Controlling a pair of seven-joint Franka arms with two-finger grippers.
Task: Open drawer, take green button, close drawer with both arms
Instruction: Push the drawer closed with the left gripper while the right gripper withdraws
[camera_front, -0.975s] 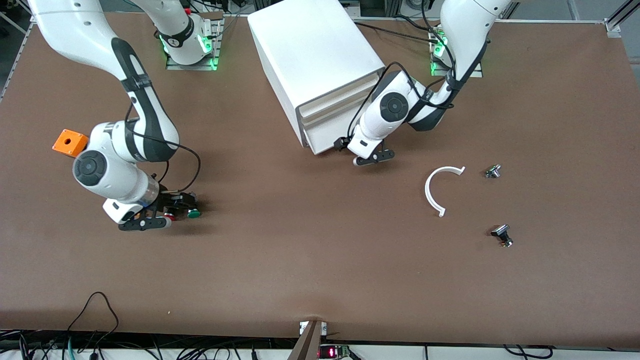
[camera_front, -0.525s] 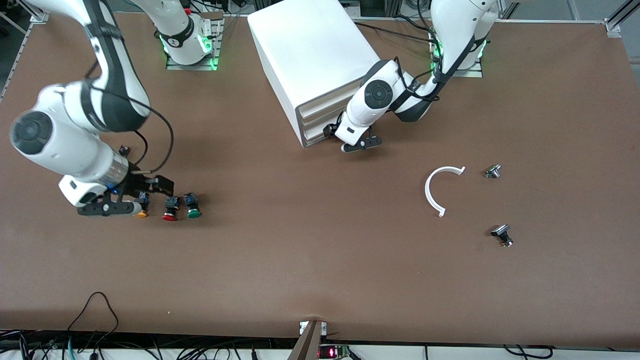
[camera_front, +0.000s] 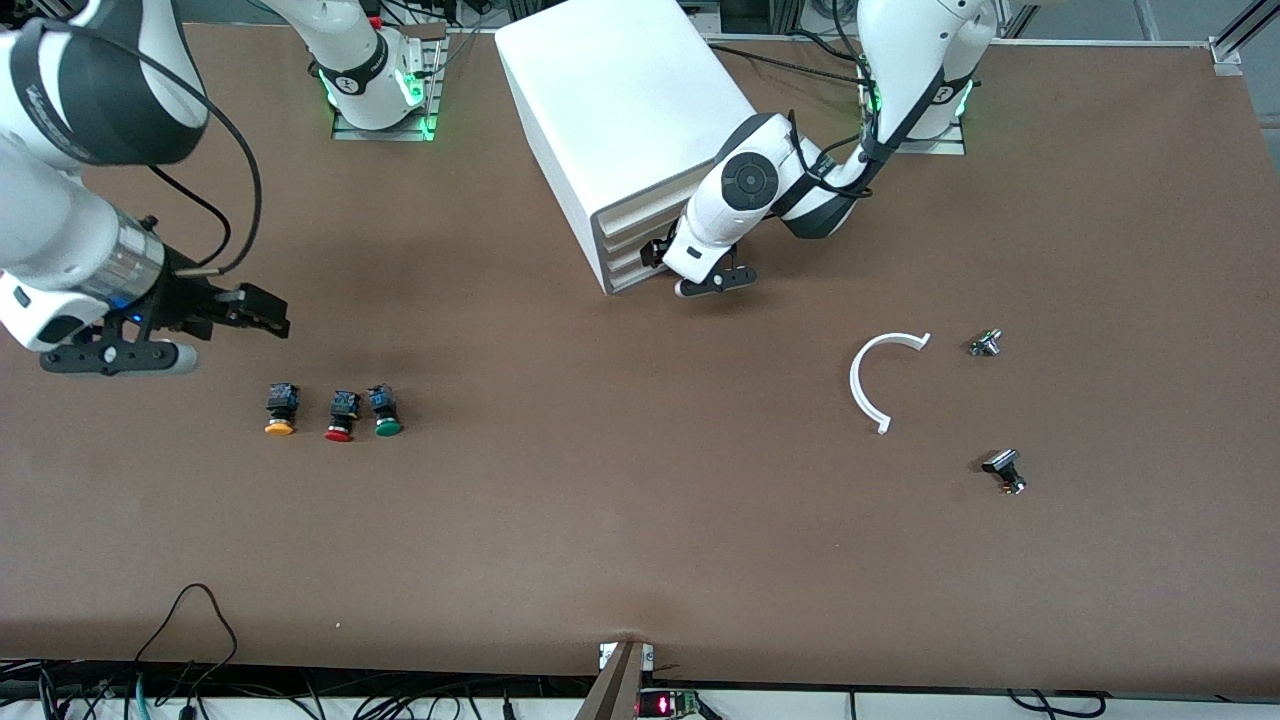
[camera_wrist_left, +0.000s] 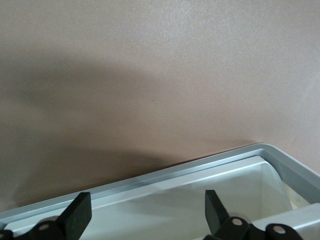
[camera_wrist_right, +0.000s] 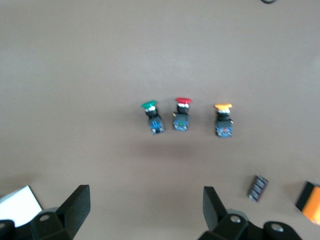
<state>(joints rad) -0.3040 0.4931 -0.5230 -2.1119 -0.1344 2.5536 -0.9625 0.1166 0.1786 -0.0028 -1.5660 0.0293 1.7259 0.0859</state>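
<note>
White drawer (camera_front: 640, 255) front partly hidden by left tool (camera_front: 712, 282).

White rounded arms (camera_front: 760, 190) (black cables), black end effectors.

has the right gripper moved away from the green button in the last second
Yes. The right gripper was right at the green button a second ago; now it hangs open, up over bare table toward the right arm's end, with the button left beside the red one.
</note>
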